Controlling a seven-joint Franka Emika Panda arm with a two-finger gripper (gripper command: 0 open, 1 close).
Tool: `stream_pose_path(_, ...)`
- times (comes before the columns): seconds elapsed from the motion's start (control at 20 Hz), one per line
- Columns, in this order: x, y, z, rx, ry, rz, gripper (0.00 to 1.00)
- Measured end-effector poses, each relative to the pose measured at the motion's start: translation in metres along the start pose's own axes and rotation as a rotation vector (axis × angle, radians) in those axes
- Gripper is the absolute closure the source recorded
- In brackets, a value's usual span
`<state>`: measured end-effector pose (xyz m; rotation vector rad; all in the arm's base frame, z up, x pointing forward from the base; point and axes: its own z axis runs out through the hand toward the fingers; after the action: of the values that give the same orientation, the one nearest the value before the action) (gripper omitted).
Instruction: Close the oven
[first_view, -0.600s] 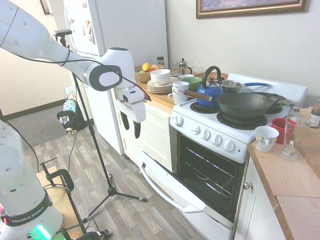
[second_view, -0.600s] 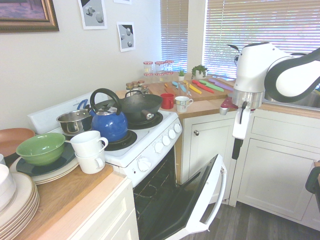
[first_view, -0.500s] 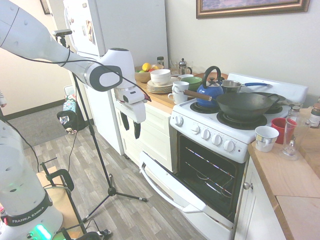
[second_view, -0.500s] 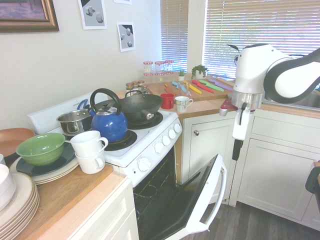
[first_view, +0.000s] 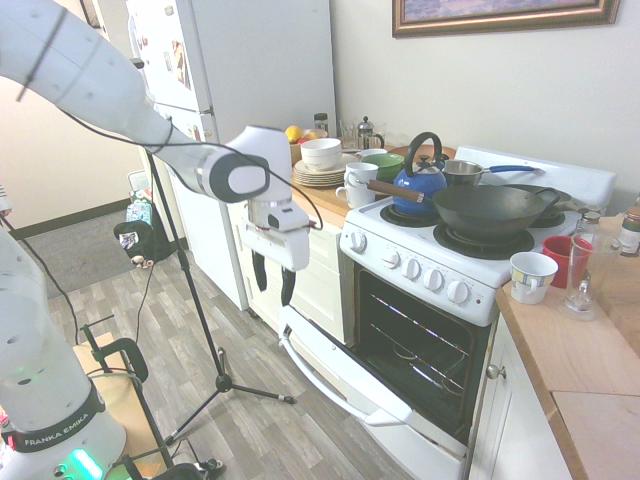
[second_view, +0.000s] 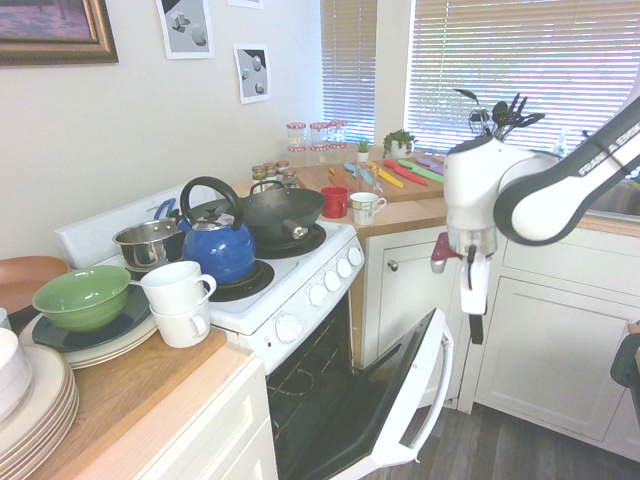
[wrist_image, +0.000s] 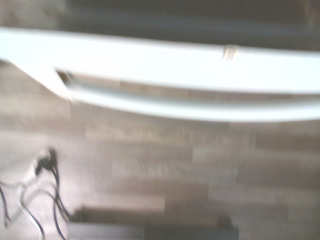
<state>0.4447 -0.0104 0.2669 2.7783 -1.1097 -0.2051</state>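
Claw (first_view: 273, 281) near the slanted oven door (first_view: 345, 375), handle (first_view: 325, 386) lengthwise along its outer edge.

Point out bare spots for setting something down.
Bare wood shows on the counter before the patterned cup, and between the white mugs and the counter's front edge. Crowded: the stovetop, with kettle, wok and saucepan.

"FRANKA EMIKA" reads plainly on the dark band round the arm's base (first_view: 57, 426); the upper arm's lettering (second_view: 598, 152) looks too small to make out.
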Motion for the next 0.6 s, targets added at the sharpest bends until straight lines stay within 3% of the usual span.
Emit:
stream_pose_path(0.2,0.005,-0.013,0.057,-0.003,-0.023,0.087,0.0)
stream_pose_path(0.4,0.012,-0.02,0.106,0.06,-0.02,0.206,0.0)
stream_pose_path(0.6,0.021,-0.015,0.143,0.112,-0.007,0.218,0.0)
